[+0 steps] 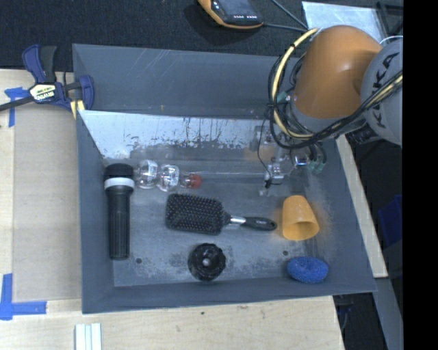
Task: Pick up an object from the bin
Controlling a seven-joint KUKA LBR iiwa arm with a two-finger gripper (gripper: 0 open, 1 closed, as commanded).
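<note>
One orange cup, seemingly near jaws

Robotics lab, grey bin (KUKA arm)

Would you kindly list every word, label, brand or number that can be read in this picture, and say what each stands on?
"K": black lettering on the white arm link; the rest cannot be made out.
Screen of the orange device above the bin: too small to read.
Black hairbrush, black cylinder, yellow cup, blue lump: no text to be seen.
</note>
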